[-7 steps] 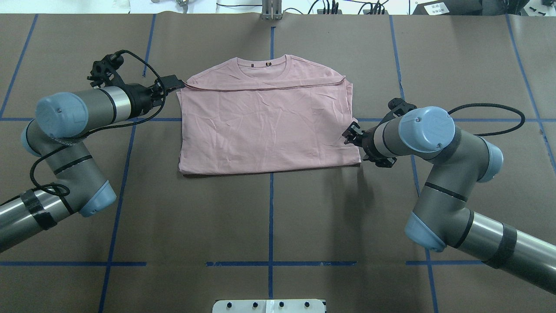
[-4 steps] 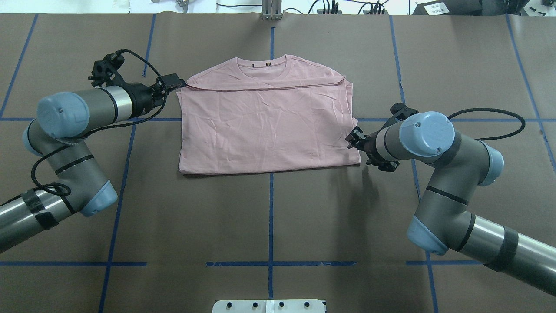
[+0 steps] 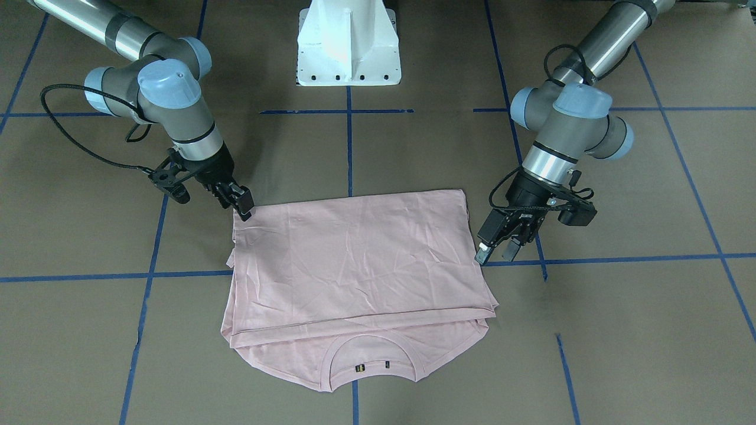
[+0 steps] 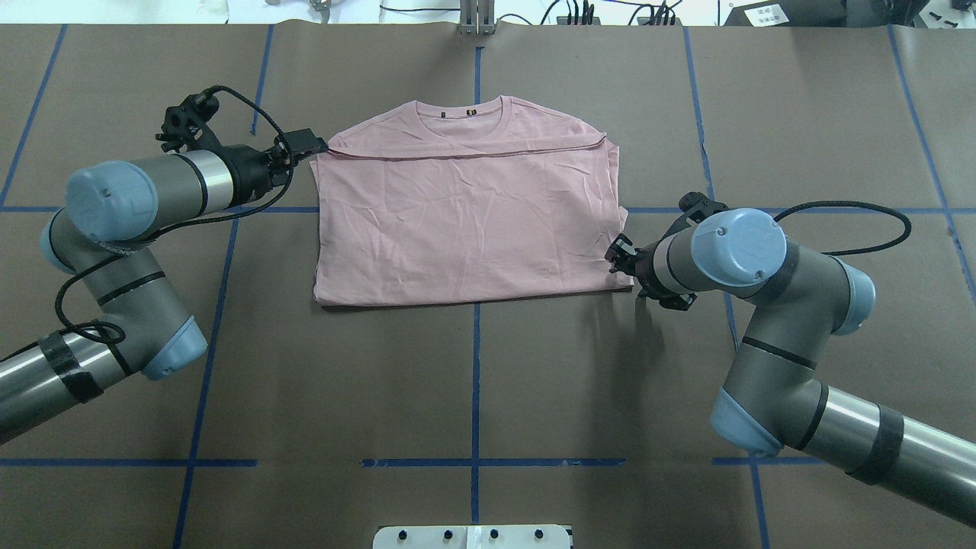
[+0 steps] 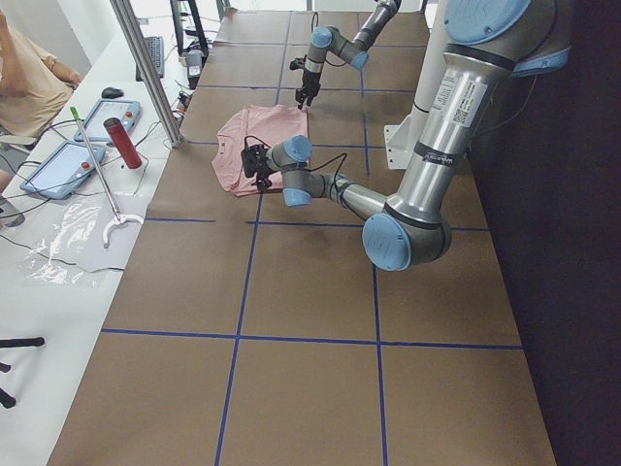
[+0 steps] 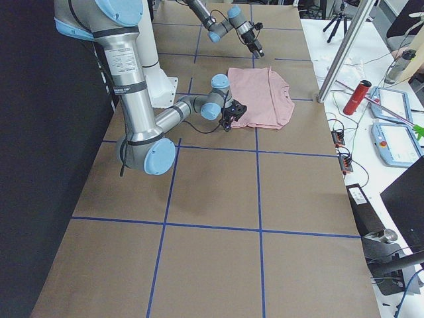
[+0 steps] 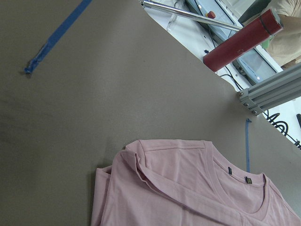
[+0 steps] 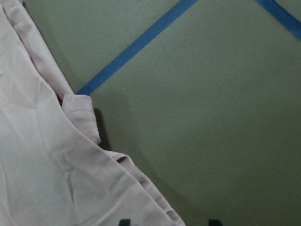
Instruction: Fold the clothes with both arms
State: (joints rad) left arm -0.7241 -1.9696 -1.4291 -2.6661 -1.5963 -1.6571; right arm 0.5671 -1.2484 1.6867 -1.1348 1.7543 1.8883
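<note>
The clothes are one pale pink T-shirt (image 4: 465,221) lying folded on the brown table, plain side up, its ribbed collar (image 3: 371,354) at the far edge from the robot. My left gripper (image 4: 311,143) hangs open just off the shirt's far left corner; in the front-facing view the left gripper (image 3: 497,252) shows a gap between its fingers and holds nothing. My right gripper (image 4: 614,256) sits low at the shirt's near right corner. In the right wrist view two dark fingertips (image 8: 123,221) stand apart astride the shirt's hem (image 8: 84,117): open, gripping nothing.
Blue tape lines (image 4: 476,366) grid the table. The white pedestal base (image 3: 348,47) stands at the robot's side. Beyond the far edge are an aluminium post (image 7: 268,89), a red cylinder (image 7: 244,42), tablets (image 5: 107,118) and a seated person (image 5: 29,78).
The right gripper has slid along the shirt's right edge toward its near corner. The left gripper has barely shifted at the far left corner.
</note>
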